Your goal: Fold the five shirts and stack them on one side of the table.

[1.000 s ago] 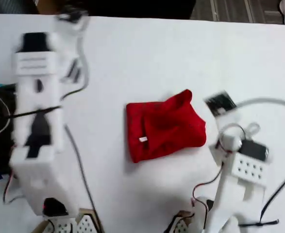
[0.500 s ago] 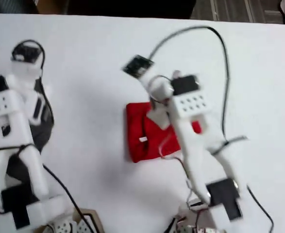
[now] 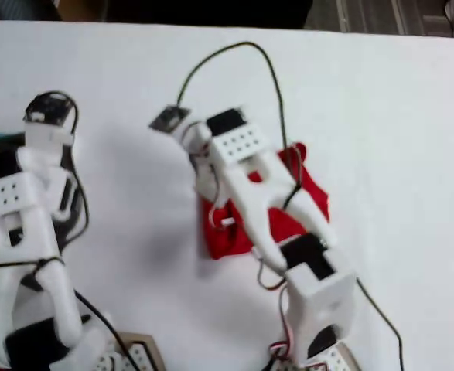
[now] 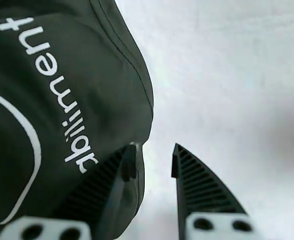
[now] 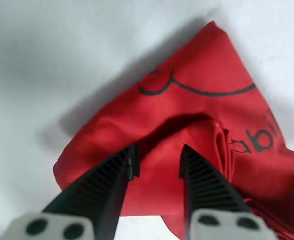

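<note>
At the left edge of the white table (image 3: 397, 108) lies a black fabric shirt with white print (image 4: 46, 100). The left end effector (image 4: 153, 162) hangs released at its border, one finger over the cloth. Mid-table sits a folded red fabric shirt (image 3: 308, 205), with the right end effector (image 5: 158, 162) released just above it, grasping nothing.

I read the red shirt (image 5: 197, 100) as soft, matt, creased cloth, the dark shirt (image 4: 51, 100) as smoother matt cloth with flat white print. My left claw (image 4: 154, 162) and right claw (image 5: 158, 160) are ribbed black plastic. The worktop (image 3: 381, 116) looks smooth and matt.
</note>
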### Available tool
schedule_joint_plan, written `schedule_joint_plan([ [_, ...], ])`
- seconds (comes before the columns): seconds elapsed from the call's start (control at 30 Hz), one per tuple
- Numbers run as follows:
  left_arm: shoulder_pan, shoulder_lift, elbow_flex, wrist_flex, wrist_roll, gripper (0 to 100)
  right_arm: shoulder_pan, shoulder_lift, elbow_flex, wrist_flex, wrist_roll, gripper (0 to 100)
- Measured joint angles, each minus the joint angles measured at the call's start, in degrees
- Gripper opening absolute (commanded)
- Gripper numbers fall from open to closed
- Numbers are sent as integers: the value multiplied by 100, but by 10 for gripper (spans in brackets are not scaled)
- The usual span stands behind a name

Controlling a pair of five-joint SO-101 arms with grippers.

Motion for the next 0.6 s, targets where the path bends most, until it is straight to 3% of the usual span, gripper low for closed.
schedule_joint_plan([
  [0.37,0,0,0,-18,0,139,1495,88,-9,352,35,144],
  [0.6,0,-9,18,-18,0,139,1451,-431,-18,642,26,144],
])
